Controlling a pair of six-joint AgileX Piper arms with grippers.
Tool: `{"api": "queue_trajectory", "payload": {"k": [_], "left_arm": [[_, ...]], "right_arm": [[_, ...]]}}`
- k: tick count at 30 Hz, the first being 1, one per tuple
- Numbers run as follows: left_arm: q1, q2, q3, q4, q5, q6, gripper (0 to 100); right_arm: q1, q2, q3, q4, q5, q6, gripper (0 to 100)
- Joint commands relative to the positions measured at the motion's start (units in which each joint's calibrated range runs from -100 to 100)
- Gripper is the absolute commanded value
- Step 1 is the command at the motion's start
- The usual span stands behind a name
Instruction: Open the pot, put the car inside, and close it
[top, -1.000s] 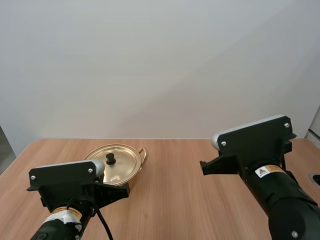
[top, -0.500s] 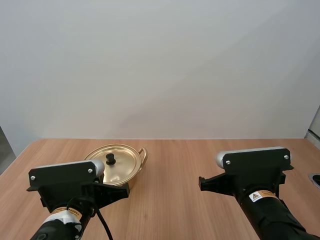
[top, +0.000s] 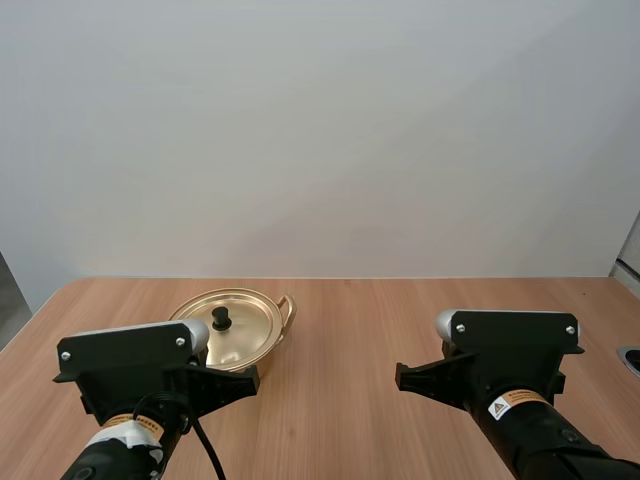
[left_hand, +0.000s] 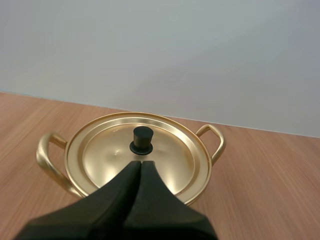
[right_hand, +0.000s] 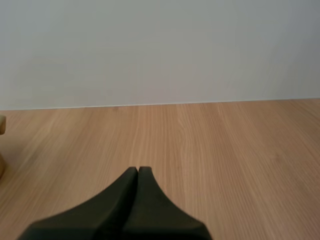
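**Pot closed on counter; both grippers shut and holding nothing**

Nearest the camera, the left gripper (left_hand: 140, 164) is holding its two black fingers pressed together as one dark wedge, with nothing between them. The tips are pointing at the pot and hovering just short of the lid's knob, not touching it. The right gripper (right_hand: 137, 170) is likewise keeping its fingers closed together on nothing and is hanging over bare counter (right_hand: 225, 150), well apart from the pot.

Just beyond the left arm (top: 130, 370), the pot (top: 266, 353) is sitting upright on the left half of the wooden counter. It is shallow, round and of shiny gold metal. Two looped gold handles, one (left_hand: 46, 156) on each side (left_hand: 214, 140), are projecting from its wall. The lid (left_hand: 170, 155), a matching gold disc with a raised rim ring, is resting flat and centred on the pot. A small black knob (left_hand: 142, 140) is standing upright at the lid's centre. The seated lid is hiding the pot's interior, so its contents cannot be told.
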Motion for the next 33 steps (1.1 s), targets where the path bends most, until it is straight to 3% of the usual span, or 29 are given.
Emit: {"api": "queue_trajectory", "payload": {"k": [1,9,16,27,33], "left_arm": [[0.04,0.00,0.00,-0.02,0.00,-0.05,0],[0.04,0.00,0.00,-0.02,0.00,-0.05,0],[0.04,0.00,0.00,-0.02,0.00,-0.05,0],[0.04,0.00,0.00,-0.02,0.00,-0.05,0],[0.04,0.00,0.00,-0.02,0.00,-0.05,0]], "right_arm": [[0.00,-0.09,0.00,-1.50,2.35,0.25,0],[0.00,-0.66,0.00,-9.68,3.75,7.78,0],[0.00,-0.66,0.00,-12.99,3.45,7.98,0],[0.09,-0.98,0.00,-12.99,3.45,7.98,0],[0.38,-9.81,0.00,-12.99,8.49,7.98,0]]}}
